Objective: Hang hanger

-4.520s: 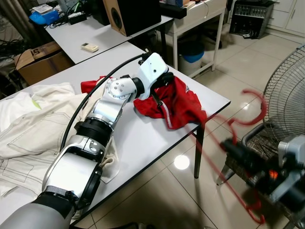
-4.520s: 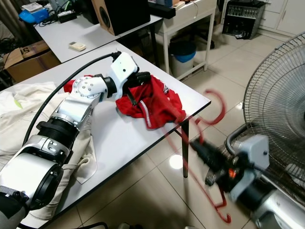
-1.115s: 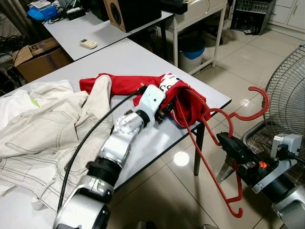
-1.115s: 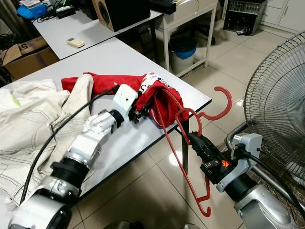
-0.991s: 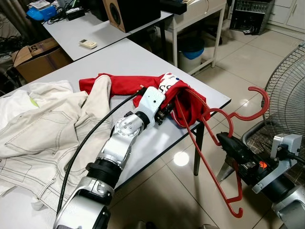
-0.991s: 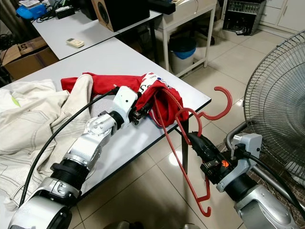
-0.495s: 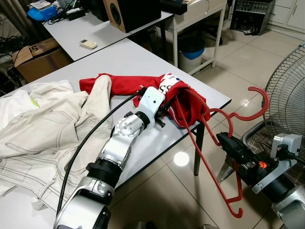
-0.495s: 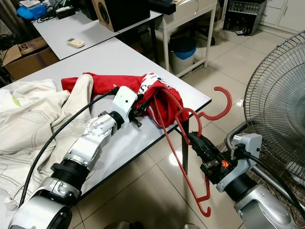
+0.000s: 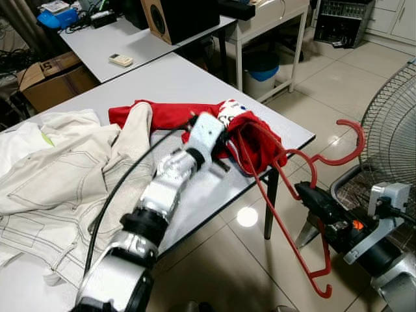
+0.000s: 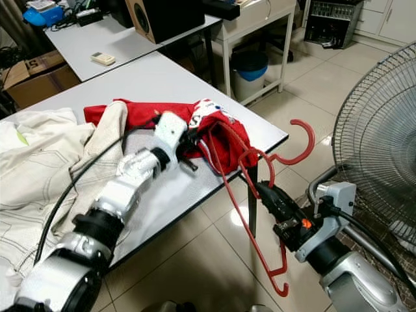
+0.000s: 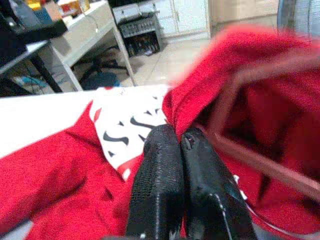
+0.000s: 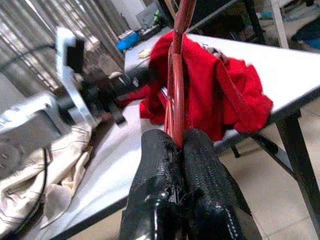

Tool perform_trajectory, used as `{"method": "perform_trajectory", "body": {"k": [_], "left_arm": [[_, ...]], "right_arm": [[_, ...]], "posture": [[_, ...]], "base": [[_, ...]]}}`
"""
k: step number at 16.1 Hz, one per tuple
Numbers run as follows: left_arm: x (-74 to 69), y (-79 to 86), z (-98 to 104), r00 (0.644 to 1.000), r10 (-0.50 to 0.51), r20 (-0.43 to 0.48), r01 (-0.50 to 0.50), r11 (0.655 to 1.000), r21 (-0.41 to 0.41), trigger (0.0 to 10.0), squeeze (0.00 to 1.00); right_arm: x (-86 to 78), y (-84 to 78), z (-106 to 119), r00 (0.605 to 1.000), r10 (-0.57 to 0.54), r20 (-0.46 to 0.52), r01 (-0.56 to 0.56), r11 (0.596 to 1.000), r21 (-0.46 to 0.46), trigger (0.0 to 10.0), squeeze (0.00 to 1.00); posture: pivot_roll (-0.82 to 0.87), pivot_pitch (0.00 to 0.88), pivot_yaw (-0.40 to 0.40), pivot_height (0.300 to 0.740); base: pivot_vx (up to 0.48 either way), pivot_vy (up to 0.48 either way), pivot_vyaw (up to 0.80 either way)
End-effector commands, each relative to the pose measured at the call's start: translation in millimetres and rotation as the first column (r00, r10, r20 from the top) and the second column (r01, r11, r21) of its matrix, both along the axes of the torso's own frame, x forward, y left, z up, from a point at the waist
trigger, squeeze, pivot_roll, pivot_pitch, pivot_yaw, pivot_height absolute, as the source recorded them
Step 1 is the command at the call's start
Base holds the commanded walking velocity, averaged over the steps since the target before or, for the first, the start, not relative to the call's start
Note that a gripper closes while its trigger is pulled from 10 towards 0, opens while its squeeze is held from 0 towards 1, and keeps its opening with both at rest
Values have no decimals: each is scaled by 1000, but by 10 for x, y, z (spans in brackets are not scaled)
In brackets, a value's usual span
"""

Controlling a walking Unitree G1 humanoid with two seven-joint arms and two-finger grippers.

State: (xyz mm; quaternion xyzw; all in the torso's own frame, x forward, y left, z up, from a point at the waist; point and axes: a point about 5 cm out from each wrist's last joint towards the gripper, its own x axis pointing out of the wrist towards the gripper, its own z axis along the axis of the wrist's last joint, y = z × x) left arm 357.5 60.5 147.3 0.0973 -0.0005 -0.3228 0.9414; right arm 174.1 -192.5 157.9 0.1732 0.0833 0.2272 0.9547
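A red hanger (image 9: 285,227) hangs off the table's near corner, hook (image 9: 354,128) up. My right gripper (image 9: 305,192) is shut on its neck below the hook, as the right wrist view (image 12: 175,142) shows. The hanger's upper arm reaches into a red garment (image 9: 257,146) bunched on the white table (image 9: 162,78). My left gripper (image 11: 179,135) is at the garment's table-side edge, beside its white label (image 11: 122,135). Its fingers are pressed together where a fold of the red cloth rises.
A cream jacket (image 9: 58,169) covers the table's left part and overlaps the garment's far end. A standing fan (image 9: 390,123) is close on the right, behind the hanger. A second table with a speaker (image 9: 175,16) and a remote (image 9: 121,62) stands behind. Tiled floor lies below.
My left arm has moved slowly down a little, and the garment looks much the same. The right gripper and hanger have barely moved.
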Motion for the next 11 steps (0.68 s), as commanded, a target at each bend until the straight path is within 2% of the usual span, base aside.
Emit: {"method": "perform_trajectory", "body": {"k": [1, 2, 4, 5, 7, 8, 9, 10, 11], "left_arm": [[35, 94, 60, 999, -33, 6, 33, 999, -2, 0, 0], [34, 104, 78, 998, -55, 7, 55, 998, 1, 0, 0], [2, 216, 104, 983, -185, -11, 185, 976, 114, 0, 0], [-25, 305, 81, 969, -244, -44, 248, 949, 194, 0, 0], [-36, 445, 108, 953, -291, -77, 301, 915, 269, 0, 0], [-22, 508, 166, 951, -297, -84, 309, 910, 275, 0, 0], [31, 686, 445, 943, -323, -83, 333, 905, 264, 0, 0], [38, 710, 499, 941, -329, -82, 339, 905, 259, 0, 0], [66, 770, 697, 937, -343, -64, 349, 910, 223, 0, 0]], "right_arm": [[42, -2, -33, 1000, -1, -29, 1, 1000, -14, 10000, 0], [59, -18, -50, 999, -12, -40, 11, 1000, -22, 10000, 0], [193, -121, -125, 993, -86, -75, 82, 995, -57, 10000, 0], [266, -153, -106, 993, -101, -62, 98, 994, -58, 10000, 0], [369, -169, -53, 995, -98, -37, 96, 994, -51, 10000, 0], [414, -166, -34, 996, -87, -29, 85, 995, -53, 10000, 0], [559, -132, 26, 999, -39, -2, 39, 997, -69, 10000, 0], [587, -123, 37, 1000, -30, 2, 30, 997, -71, 10000, 0], [675, -92, 92, 1000, -8, 26, 10, 997, -82, 10000, 0]], "posture": [[-160, 53, 152, 740], [-160, 53, 152, 740], [-159, 45, 158, 740], [-148, 39, 164, 740], [-139, 34, 166, 740], [-136, 32, 167, 740], [-132, 28, 168, 740], [-126, 25, 171, 740], [-119, 22, 171, 740]], "base": [[0, 0, 0], [0, 0, 0], [0, 0, 0], [0, 0, 0], [0, 0, 0], [0, 0, 0], [0, 0, 0], [0, 0, 0], [0, 0, 0]]}}
